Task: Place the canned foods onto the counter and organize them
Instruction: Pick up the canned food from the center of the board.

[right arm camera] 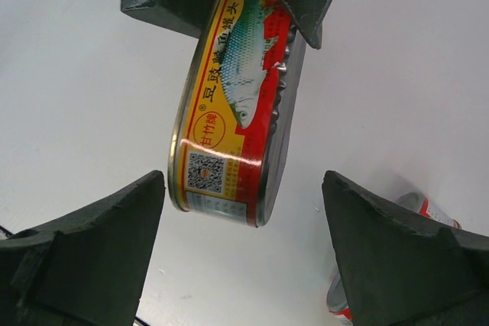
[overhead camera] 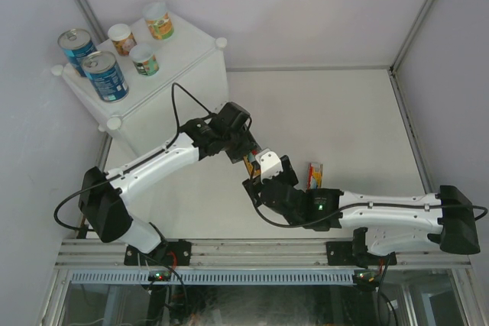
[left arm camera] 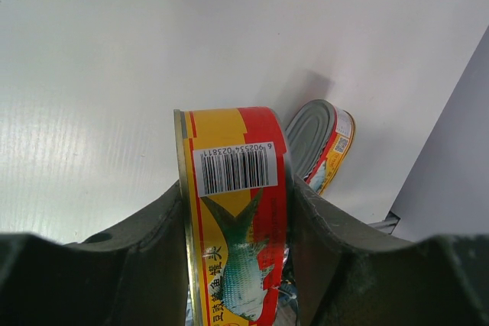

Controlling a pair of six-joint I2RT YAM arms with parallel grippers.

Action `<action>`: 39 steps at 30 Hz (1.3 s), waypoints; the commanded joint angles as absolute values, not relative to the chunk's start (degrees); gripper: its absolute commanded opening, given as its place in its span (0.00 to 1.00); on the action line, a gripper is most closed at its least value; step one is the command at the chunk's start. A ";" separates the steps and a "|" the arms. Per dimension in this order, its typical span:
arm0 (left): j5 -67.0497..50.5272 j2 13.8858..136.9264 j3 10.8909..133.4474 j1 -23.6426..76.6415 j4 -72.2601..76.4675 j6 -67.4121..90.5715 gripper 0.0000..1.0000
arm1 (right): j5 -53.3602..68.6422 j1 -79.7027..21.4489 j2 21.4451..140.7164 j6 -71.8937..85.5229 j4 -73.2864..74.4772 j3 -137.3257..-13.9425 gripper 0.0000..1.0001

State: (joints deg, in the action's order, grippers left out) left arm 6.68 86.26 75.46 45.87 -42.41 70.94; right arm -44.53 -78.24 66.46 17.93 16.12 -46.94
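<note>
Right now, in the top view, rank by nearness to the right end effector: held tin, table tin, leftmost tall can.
1. Held tin, right beside it.
2. Table tin, standing to its right.
3. Leftmost tall can, on the counter, far left.

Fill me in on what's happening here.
The left gripper clamps a red-and-yellow fish tin on edge above the table. The right gripper is open, its fingers either side of that tin without touching, possibly a handover. A second fish tin stands on the table. Two blue cans and three small cans already sit on the white box.
</note>
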 commanded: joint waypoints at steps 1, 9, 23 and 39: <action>4.00 84.21 80.33 45.46 -40.53 71.44 0.00 | -45.45 -76.46 67.28 17.80 13.03 -47.99 0.83; 2.62 82.99 78.93 45.28 -39.65 72.26 0.00 | -43.75 -73.66 68.75 15.15 10.42 -48.07 0.71; 3.25 81.91 77.63 45.10 -37.21 73.19 0.01 | -40.41 -71.35 67.80 15.45 13.77 -48.46 0.04; 6.20 76.78 70.47 44.82 -31.05 73.56 0.66 | -37.38 -69.19 63.19 16.73 23.00 -55.10 0.00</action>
